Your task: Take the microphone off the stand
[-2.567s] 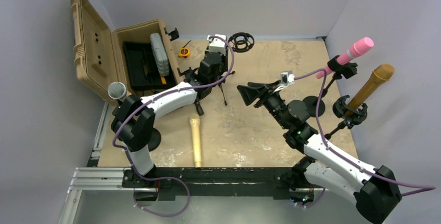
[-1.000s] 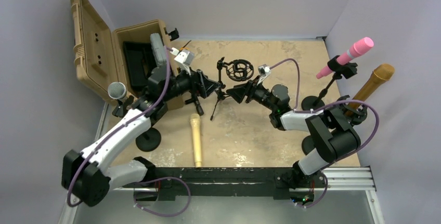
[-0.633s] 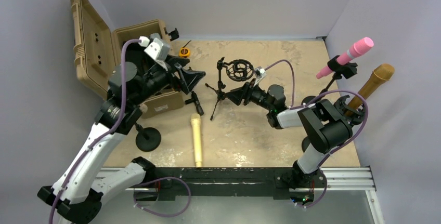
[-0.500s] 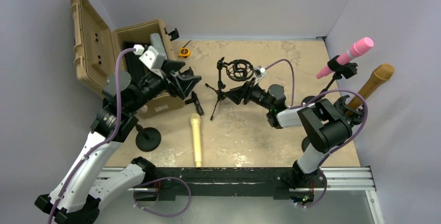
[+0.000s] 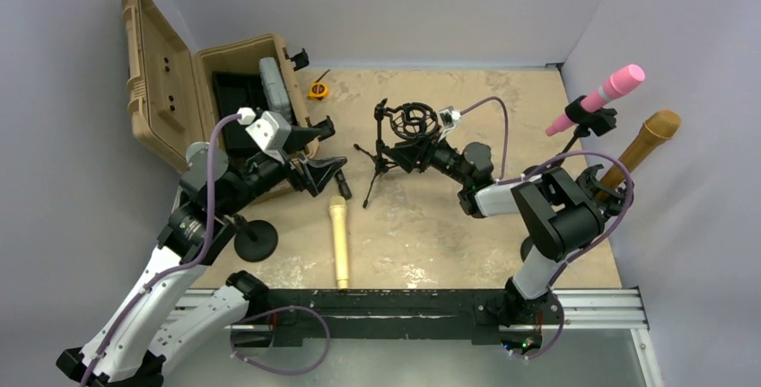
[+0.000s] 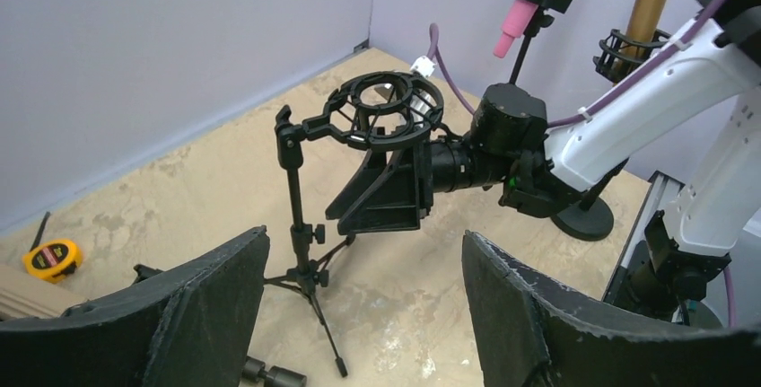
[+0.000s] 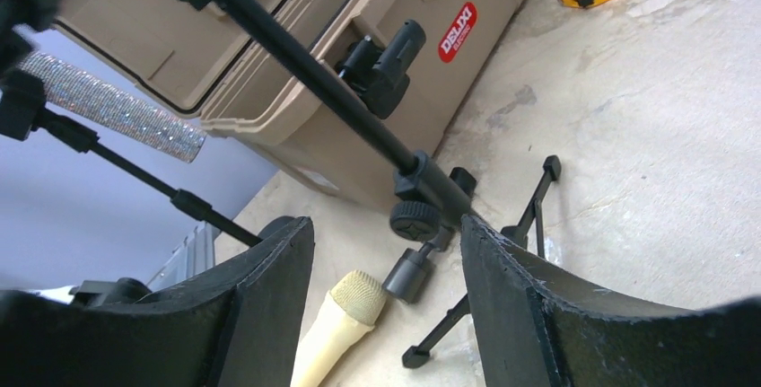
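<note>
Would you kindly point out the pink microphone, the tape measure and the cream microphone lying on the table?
pink microphone [image 5: 616, 86]: top view, upper body.
tape measure [image 5: 317, 91]: top view, yellow case.
cream microphone [image 5: 339, 241]: top view, middle of handle.

You have free passage over the bare tan tabletop [image 5: 422, 234] on the near side of the black tripod stand [image 5: 380, 145]. To its left, the open tan hard case [image 5: 166, 64] and the cream handheld microphone [image 5: 338, 241] lying flat narrow the gap. The right gripper [image 5: 401, 155] straddles the pole.
</note>
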Controlling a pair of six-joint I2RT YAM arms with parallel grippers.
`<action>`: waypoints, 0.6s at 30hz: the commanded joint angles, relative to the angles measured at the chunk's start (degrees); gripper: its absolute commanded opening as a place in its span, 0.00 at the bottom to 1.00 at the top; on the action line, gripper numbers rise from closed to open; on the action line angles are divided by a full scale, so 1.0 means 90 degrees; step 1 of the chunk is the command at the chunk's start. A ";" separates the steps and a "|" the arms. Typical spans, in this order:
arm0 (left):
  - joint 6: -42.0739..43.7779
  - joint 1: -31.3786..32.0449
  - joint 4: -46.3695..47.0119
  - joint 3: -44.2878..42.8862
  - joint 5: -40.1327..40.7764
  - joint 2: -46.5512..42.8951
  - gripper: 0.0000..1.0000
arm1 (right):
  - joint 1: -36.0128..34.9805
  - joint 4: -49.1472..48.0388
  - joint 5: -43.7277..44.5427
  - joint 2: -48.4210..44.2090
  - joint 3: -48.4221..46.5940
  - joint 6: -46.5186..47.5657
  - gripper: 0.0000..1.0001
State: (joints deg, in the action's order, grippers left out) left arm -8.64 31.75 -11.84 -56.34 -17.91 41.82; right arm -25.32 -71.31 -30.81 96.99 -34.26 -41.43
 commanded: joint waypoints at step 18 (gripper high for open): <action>0.0413 0.0290 0.0091 -0.0065 0.0143 0.0088 0.74 | -0.0154 -0.0669 -0.0162 0.0841 -0.0624 -0.0552 0.46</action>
State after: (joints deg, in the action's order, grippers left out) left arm -6.28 33.91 -12.08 -56.34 -17.43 42.74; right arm -25.82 -73.34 -31.18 103.81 -38.09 -45.65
